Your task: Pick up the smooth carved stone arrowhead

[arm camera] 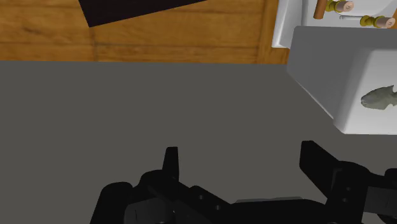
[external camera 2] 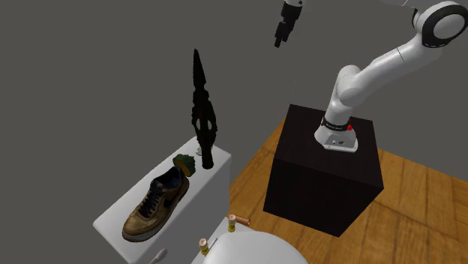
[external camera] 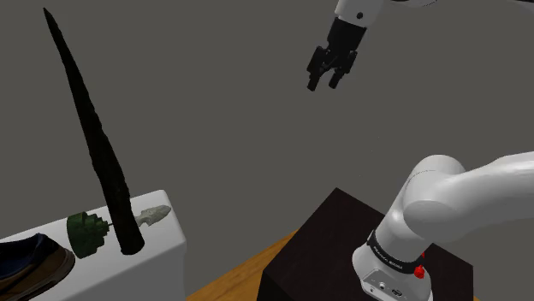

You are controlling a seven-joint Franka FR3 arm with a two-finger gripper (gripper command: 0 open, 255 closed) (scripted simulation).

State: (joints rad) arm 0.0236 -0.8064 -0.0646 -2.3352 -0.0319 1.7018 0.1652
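Closest thing in the wrist view is the fingers point(arm camera: 172, 167): spread wide, nothing between them. So, going by that, the pick hasn't really started.

Past them, off to one side and not lined up between them, there's the corner of a white tabletop point(arm camera: 331, 70) with the arrowhead point(arm camera: 380, 97) lying flat on it. It's a pale grey-green thing. Beyond that is the wood floor point(arm camera: 127, 28).

In the shoulder view the stand point(external camera: 317, 248) and arm point(external camera: 453, 205) sit up front. The fingers point(external camera: 313, 84) hang high in the air, well apart from the tabletop point(external camera: 163, 256). That height gap is something the wrist view doesn't make clear.

The same view puts the arrowhead point(external camera: 154, 212) near the tabletop's corner, just beside the foot of a tall dark spike point(external camera: 98, 145). I can't tell if they touch. A green lump point(external camera: 87, 233) is on the spike's other side.

The second exterior view adds the layout: a brown shoe point(external camera 2: 157, 204) lies along the tabletop, nearer that camera than the spike.

My read on what's left is basically everything: swing over, come down, close on the arrowhead, lift. That spike looks like the thing to avoid bumping.
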